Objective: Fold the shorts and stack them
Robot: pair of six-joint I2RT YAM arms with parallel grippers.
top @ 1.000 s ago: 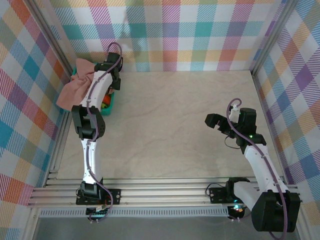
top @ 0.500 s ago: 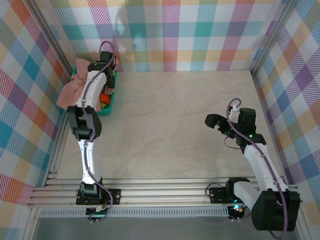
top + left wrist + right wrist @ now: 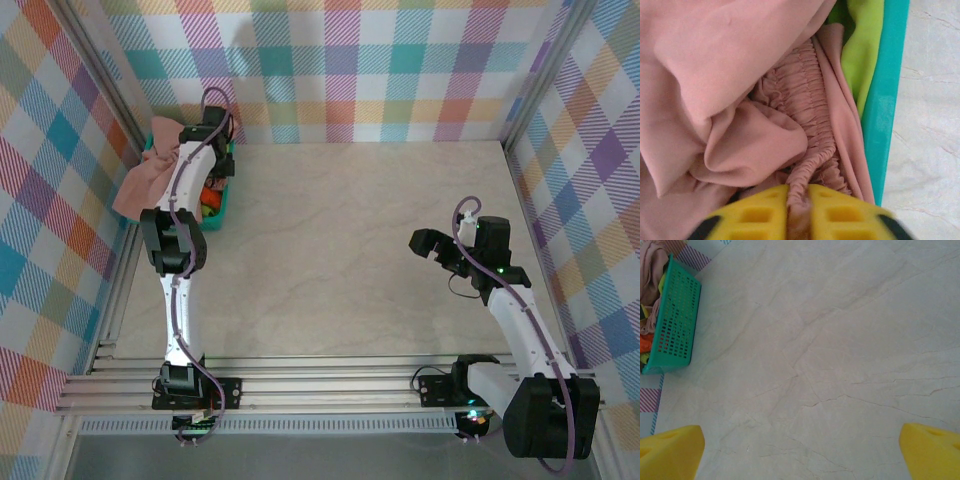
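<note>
Pink shorts (image 3: 755, 95): dusty, soft and crumpled, heaped in the teal mesh basket (image 3: 885, 105) at the table's far-left corner and spilling over its outer side.
Left claw (image 3: 799, 212): my yellow fingers are pinched tight on their gathered elastic waist.
Lime green shorts (image 3: 866, 50): a smooth strip against the basket wall.
Orange shorts (image 3: 645, 343): a scrap low in the basket, I think.
Right claw (image 3: 801, 442): spread wide above the bare marbled table (image 3: 840, 340), well apart from the basket.

The shorts (image 3: 740, 75) lie in the basket (image 3: 886, 110) at the table's (image 3: 350, 260) far-left corner, left gripper (image 3: 798, 194) on them.
</note>
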